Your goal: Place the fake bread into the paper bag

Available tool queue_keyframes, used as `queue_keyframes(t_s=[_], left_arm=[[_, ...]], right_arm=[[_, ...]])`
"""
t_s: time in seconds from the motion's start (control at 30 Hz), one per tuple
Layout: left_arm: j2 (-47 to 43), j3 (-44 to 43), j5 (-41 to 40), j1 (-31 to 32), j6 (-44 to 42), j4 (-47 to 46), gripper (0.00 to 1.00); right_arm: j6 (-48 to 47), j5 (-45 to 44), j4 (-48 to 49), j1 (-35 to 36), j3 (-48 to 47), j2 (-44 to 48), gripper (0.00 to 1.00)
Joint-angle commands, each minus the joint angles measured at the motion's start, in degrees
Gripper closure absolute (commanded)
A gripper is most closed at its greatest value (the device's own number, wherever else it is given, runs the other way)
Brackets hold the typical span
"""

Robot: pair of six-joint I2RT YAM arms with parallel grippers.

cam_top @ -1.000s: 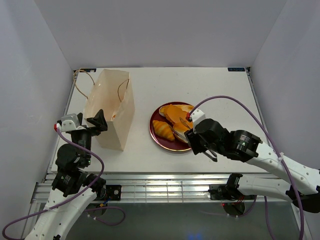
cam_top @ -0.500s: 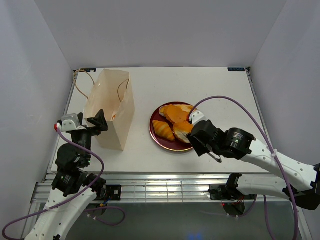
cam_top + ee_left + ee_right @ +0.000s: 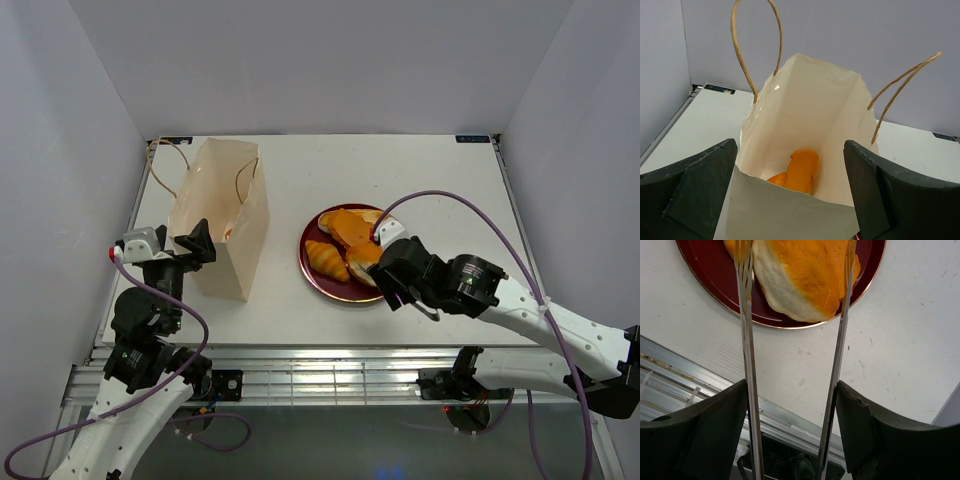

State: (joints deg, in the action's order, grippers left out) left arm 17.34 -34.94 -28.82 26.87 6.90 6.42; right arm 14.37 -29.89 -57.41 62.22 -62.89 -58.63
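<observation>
The right claw (image 3: 792, 390) grips the tongs (image 3: 745, 340), and their prongs straddle a roll (image 3: 805, 280) on the red plate (image 3: 715, 285), spread a bit wider than it. I'd slide the tips lower around its middle before squeezing, since it looks glossy and slippery. It's golden-orange on top, pale underneath. The left claw (image 3: 790, 147) sits wide open at the paper bag (image 3: 225, 215), with one pastry (image 3: 800, 170) inside.
</observation>
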Motion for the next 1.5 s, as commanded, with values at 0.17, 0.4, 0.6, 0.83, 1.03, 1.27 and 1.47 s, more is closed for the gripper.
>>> queue_keyframes(t_s=[0.17, 0.4, 0.6, 0.83, 1.03, 1.27, 1.47], left_arm=[[0.5, -0.13, 1.4, 0.29, -0.04, -0.09, 0.02], [0.67, -0.13, 1.75, 0.29, -0.04, -0.09, 0.02], [0.76, -0.13, 2.01, 0.29, -0.04, -0.09, 0.02], [1.03, -0.13, 2.19, 0.29, -0.04, -0.09, 0.02], [1.11, -0.13, 2.36, 0.29, 0.05, 0.0, 0.02], [1.11, -0.04, 2.54, 0.29, 0.05, -0.09, 0.02], [0.94, -0.13, 2.54, 0.29, 0.14, 0.0, 0.02]], right_arm=[[-3.64, 3.78, 6.25, -3.94, 1.02, -0.34, 0.27], [-5.85, 5.28, 8.01, -8.42, 3.3, -0.34, 0.27], [-7.51, 5.98, 8.98, -9.66, 4.09, -0.17, 0.27], [-8.84, 8.09, 11.7, -10.97, 5.5, -2.36, 0.28], [-9.1, 9.32, 11.79, -11.06, 6.73, -2.89, 0.13], [-6.29, 10.9, 13.03, -10.19, 10.34, -1.05, 0.1], [-5.85, 9.85, 11.35, -9.4, 9.11, -3.86, 0.1]])
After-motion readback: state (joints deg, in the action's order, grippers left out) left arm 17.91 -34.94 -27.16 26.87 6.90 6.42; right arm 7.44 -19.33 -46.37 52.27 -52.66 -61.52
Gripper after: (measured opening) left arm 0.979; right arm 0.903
